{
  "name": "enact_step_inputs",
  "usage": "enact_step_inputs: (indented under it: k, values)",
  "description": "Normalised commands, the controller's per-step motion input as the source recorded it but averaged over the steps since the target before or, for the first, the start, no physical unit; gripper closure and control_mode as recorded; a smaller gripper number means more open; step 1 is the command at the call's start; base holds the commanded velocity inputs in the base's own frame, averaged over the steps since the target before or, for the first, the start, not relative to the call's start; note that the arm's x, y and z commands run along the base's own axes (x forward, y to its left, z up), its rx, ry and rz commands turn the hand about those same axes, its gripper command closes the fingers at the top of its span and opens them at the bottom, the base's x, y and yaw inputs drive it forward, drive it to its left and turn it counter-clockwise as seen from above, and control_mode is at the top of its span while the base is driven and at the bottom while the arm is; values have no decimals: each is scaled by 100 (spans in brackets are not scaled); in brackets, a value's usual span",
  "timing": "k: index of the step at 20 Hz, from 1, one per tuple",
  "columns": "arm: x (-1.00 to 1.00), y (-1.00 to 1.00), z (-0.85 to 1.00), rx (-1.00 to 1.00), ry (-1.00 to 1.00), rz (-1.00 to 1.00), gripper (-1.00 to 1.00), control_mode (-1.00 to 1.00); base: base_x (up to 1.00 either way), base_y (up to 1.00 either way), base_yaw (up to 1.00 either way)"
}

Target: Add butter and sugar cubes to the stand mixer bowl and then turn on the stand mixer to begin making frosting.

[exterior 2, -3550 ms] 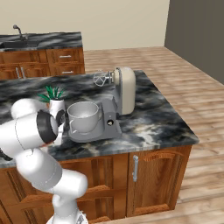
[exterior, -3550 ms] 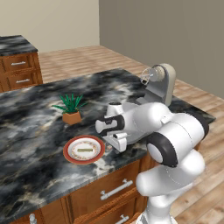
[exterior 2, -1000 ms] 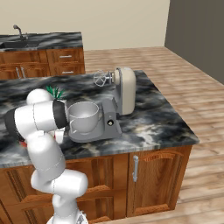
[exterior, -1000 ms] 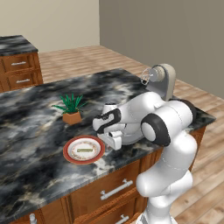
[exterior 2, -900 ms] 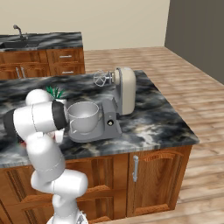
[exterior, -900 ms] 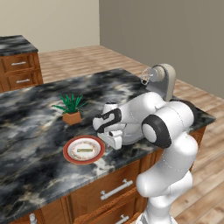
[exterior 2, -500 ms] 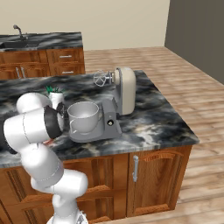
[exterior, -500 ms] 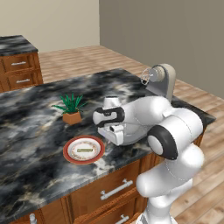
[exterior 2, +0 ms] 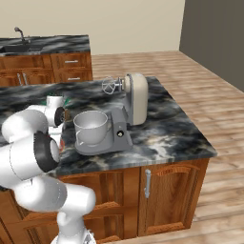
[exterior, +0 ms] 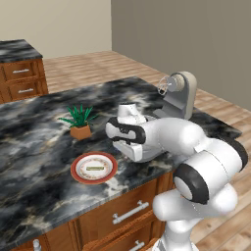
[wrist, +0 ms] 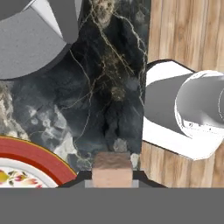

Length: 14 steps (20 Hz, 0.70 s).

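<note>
A tan sugar cube (wrist: 112, 169) sits pinched between the nearly closed jaws of the gripper (wrist: 112, 175). Beyond the tips lies dark marble counter (wrist: 109, 96), the red-rimmed plate (wrist: 37, 158) just beside them, the stand mixer bowl (wrist: 30, 41) farther ahead.

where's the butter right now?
The butter lies on the red-rimmed plate in the left base view, on the counter's near side, just in front of the small potted plant and left of the arm.

Two rear base cameras sharing the marble counter (exterior: 44, 147), hand camera close above it
</note>
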Motion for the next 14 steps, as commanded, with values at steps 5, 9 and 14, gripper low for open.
enact_step_inputs:
  k: [5,9,14]
  values:
    - [-1,0,30,-15,-18,1,100,-100,0,0,0]
    - [0,-7,20,-13,-21,7,100,-100,0,0,0]
    - [0,-27,22,-7,-24,9,100,-100,0,0,0]
